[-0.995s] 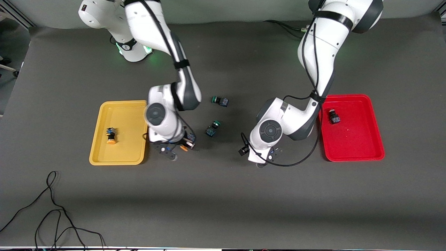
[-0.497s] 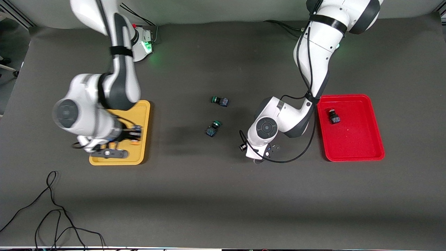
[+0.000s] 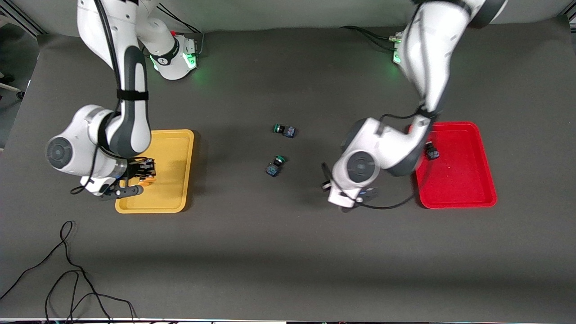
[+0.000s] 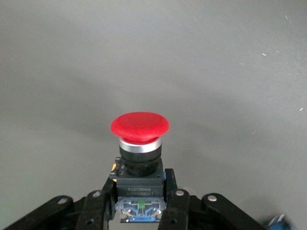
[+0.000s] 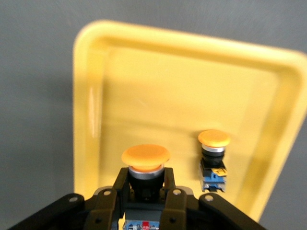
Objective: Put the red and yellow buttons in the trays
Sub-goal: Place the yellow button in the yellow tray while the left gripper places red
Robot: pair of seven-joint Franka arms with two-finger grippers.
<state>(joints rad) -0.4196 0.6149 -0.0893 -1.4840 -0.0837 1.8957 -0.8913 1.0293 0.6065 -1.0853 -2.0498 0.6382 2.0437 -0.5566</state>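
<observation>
My right gripper [image 3: 135, 182] [image 5: 145, 187] is shut on a yellow-capped button [image 5: 145, 155] and holds it over the yellow tray [image 3: 173, 148] [image 5: 168, 76]. A second yellow-capped button [image 5: 213, 146] lies in that tray beside it. My left gripper [image 3: 355, 196] [image 4: 140, 194] is shut on a red-capped button [image 4: 140, 127] over the bare table, between the green buttons and the red tray [image 3: 468, 189]. The front view hides this button under the wrist. Another button [image 3: 432, 151] lies in the red tray near its edge toward the robots.
Two green-capped buttons [image 3: 285, 130] [image 3: 274, 165] lie mid-table between the arms. A black cable [image 3: 67, 270] loops at the corner nearest the camera on the right arm's end. The table is a dark grey mat.
My right arm has swung with the yellow-capped button from beside the yellow tray to over it. My left arm has shifted a little toward the red tray.
</observation>
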